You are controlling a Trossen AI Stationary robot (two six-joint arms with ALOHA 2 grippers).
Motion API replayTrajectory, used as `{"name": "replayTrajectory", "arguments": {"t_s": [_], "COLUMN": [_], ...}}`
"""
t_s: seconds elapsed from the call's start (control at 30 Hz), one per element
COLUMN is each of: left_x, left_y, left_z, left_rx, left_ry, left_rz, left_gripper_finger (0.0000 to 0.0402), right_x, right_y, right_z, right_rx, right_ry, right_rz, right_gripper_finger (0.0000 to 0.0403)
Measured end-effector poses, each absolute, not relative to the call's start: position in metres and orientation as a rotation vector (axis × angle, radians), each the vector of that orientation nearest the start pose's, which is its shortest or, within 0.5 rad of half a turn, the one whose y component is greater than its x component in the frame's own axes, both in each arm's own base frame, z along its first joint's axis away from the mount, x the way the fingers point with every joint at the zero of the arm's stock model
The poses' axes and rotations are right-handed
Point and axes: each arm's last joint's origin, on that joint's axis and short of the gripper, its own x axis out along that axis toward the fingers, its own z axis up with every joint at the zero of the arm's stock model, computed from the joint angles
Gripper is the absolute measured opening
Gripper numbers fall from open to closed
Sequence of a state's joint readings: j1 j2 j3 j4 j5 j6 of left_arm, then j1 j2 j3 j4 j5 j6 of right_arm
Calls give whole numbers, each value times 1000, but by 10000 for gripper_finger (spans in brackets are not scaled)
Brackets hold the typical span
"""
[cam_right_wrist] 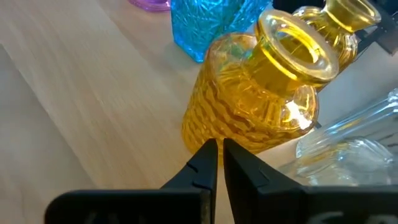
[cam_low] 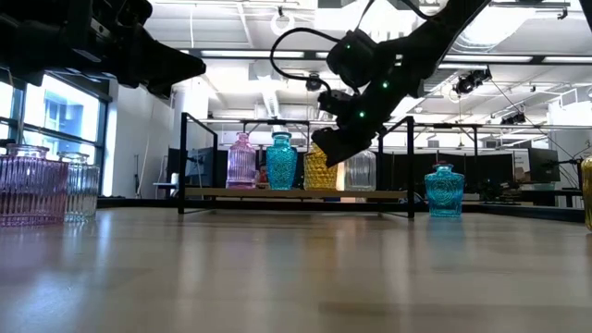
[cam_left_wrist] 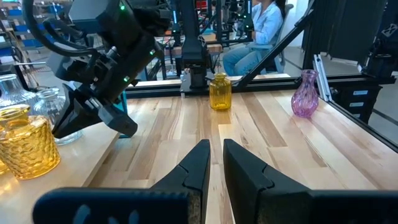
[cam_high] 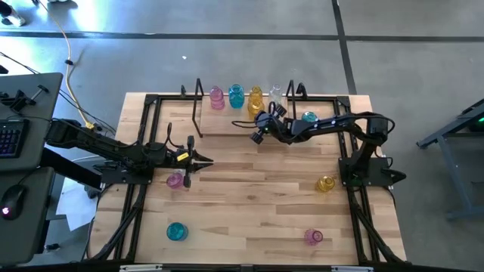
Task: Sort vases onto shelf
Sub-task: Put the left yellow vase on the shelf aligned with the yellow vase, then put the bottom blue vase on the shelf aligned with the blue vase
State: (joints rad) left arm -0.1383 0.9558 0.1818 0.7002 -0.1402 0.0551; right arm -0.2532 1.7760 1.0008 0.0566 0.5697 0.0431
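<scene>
The black shelf (cam_high: 243, 113) stands at the table's far edge with a pink (cam_high: 217, 97), a teal (cam_high: 236, 96), two yellow (cam_high: 255, 98) (one behind the other) and clear glass vases in a row on their bases. My right gripper (cam_right_wrist: 217, 155) is shut, and its tips are right at the front yellow vase's (cam_right_wrist: 249, 106) lower body. In the low view it (cam_low: 335, 148) hangs in front of that vase (cam_low: 319, 168). My left gripper (cam_left_wrist: 214, 158) is shut and hovers mid-left (cam_high: 200, 160), beside a pink vase (cam_high: 175, 180) on the table. My right gripper comes at the front yellow vase slanting down from the near right, its shut fingertips (cam_right_wrist: 208, 152) at the base of the ribbed body (cam_right_wrist: 214, 134). I cannot tell whether they touch it. The vase stands upright on the shelf.
More vases stand on the table: teal (cam_high: 308, 117) right of the shelf, yellow (cam_high: 325, 183) by the right arm's base, pink (cam_high: 313, 237) near right, teal (cam_high: 176, 231) near left. A black rail frame (cam_high: 147, 102) edges the table. A person (cam_left_wrist: 255, 31) sits beyond the table.
</scene>
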Motion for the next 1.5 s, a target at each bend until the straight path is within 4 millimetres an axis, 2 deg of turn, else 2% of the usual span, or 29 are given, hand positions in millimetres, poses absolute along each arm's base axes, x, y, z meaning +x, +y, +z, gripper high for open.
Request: {"name": "replayTrajectory", "arguments": {"t_s": [0.13,0.27,0.63,0.8,1.0,1.13,1.2,1.3,1.5], "left_x": [180,180,179,179,179,180,184,190,189], "left_y": [-21,-21,-21,-21,-25,-29,-33,-46,-82], "left_z": [184,184,181,178,175,178,185,200,241], "left_rx": [66,64,68,71,46,39,27,33,78], "left_ry": [73,75,105,135,157,174,230,409,650], "left_rz": [0,0,-1,-4,-130,-263,-333,-395,-447], "left_gripper_finger": [35,35,35,35,35,35,35,35,35], "right_x": [347,348,350,346,328,307,299,291,290], "right_y": [-93,-70,41,74,71,64,61,58,58], "right_z": [172,174,176,176,150,141,138,133,131], "right_rx": [-113,-163,-310,-321,-222,-184,-175,-147,-131], "right_ry": [731,767,745,669,379,219,185,183,189], "right_rz": [-761,-689,-374,-270,17,57,46,29,20], "right_gripper_finger": [16,16,16,16,16,16,16,16,16]}}
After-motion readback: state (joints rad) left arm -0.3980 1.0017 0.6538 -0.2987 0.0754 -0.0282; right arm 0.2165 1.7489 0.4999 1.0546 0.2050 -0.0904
